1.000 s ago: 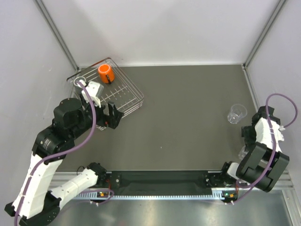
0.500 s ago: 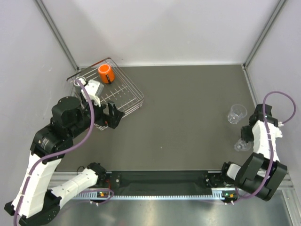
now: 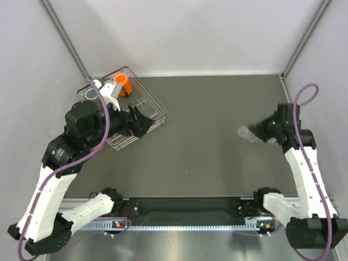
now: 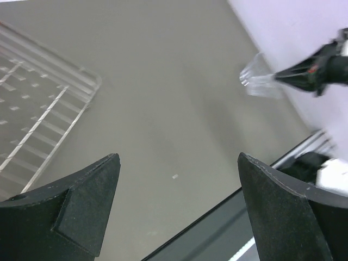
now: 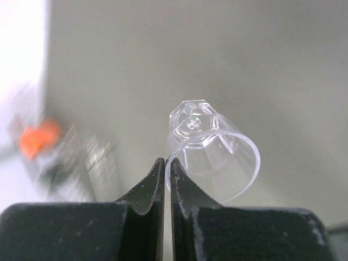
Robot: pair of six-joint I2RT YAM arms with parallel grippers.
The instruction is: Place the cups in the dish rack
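My right gripper point(image 3: 258, 131) hangs over the right half of the table, shut on the rim of a clear tumbler point(image 3: 246, 132) that lies tilted on its side in the air. The right wrist view shows my closed fingers point(image 5: 165, 163) pinching the tumbler's point(image 5: 213, 151) wall. The wire dish rack point(image 3: 145, 101) sits at the back left with the orange mug point(image 3: 123, 85) in its rear part. My left gripper point(image 3: 138, 120) is open and empty over the rack's near right edge; its wrist view shows the rack point(image 4: 49, 109), the fingers point(image 4: 178, 159) and the far-off tumbler point(image 4: 259, 81).
Grey walls close in the table at the left, back and right. A metal rail runs along the near edge by the arm bases point(image 3: 185, 209). From the right wrist, the mug point(image 5: 37, 136) and the rack point(image 5: 92, 157) look blurred at far left.
My right gripper shut on the clear tumbler, lifted it and swung it left from the table's right edge. The left arm shifted slightly toward the back over the rack, still open.
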